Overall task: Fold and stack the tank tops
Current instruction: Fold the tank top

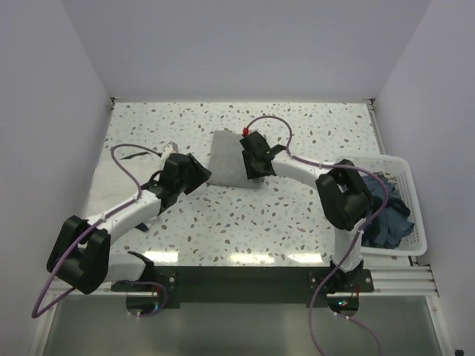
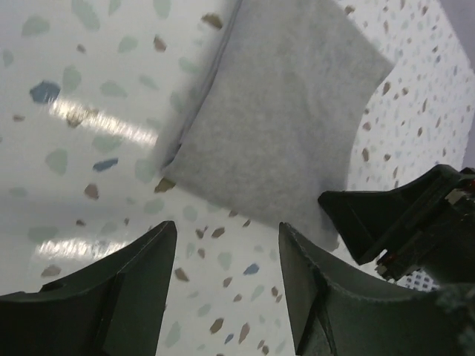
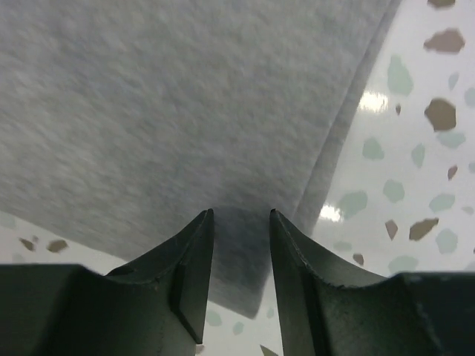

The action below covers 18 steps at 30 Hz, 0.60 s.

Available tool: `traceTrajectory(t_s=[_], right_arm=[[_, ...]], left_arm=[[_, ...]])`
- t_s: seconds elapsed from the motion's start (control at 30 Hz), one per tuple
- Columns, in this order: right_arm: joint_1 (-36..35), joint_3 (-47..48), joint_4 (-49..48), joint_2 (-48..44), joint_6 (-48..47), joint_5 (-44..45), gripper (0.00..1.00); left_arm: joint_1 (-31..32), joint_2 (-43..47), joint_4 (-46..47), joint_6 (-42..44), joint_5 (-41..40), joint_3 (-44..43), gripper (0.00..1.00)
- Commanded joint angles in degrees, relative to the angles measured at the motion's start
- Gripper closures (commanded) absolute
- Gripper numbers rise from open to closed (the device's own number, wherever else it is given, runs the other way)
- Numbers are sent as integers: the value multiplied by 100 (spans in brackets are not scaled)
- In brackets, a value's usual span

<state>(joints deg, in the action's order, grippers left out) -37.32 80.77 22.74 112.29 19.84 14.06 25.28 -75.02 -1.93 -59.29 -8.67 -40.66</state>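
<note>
Basket: a white plastic lattice basket is sitting at the 3 o'clock edge of the speckled terrazzo table, nearest the arm bases, and is holding crumpled dark blue cloth.
Left fingers: the left arm's black fingers are standing wide apart with nothing between them, hanging over bare table just off the garment's 9 o'clock edge.
Right fingers: the right arm's black fingers are parted only narrowly and are clamping nothing; they are hovering right over the garment's near corner, with its stepped fold edge running just beside them at 1 o'clock.
Grey tank top: the light heather grey knit tank top is lying as a flat folded rectangle mid-table, toward the far side.
Direction: seen from above, it is lying at 3 o'clock of the left fingers and directly under the right ones.
Long axis: it is running roughly 12 to 6 o'clock.
Nearer arm: the right arm, already over the cloth.
White tank top: it is lying flat at the table's 9 o'clock side, partly under the left arm.
Judgement: the grey piece is looking fully folded.
</note>
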Motion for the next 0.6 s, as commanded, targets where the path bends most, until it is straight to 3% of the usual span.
traceTrajectory(t_s=[0.0, 0.23, 0.4, 0.57], right_arm=[[-82, -430, -16, -594, -41, 325, 63], [-214, -1353, -279, -876, 161, 228, 67], [-424, -1494, -297, -840, 275, 88, 69], [-680, -1345, 106, -901, 451, 527, 69]], left_arm=[[100, 365, -88, -478, -100, 418, 36], [109, 402, 105, -522, 49, 858, 34], [109, 260, 378, -540, 164, 876, 34], [91, 295, 325, -426, 119, 727, 34]])
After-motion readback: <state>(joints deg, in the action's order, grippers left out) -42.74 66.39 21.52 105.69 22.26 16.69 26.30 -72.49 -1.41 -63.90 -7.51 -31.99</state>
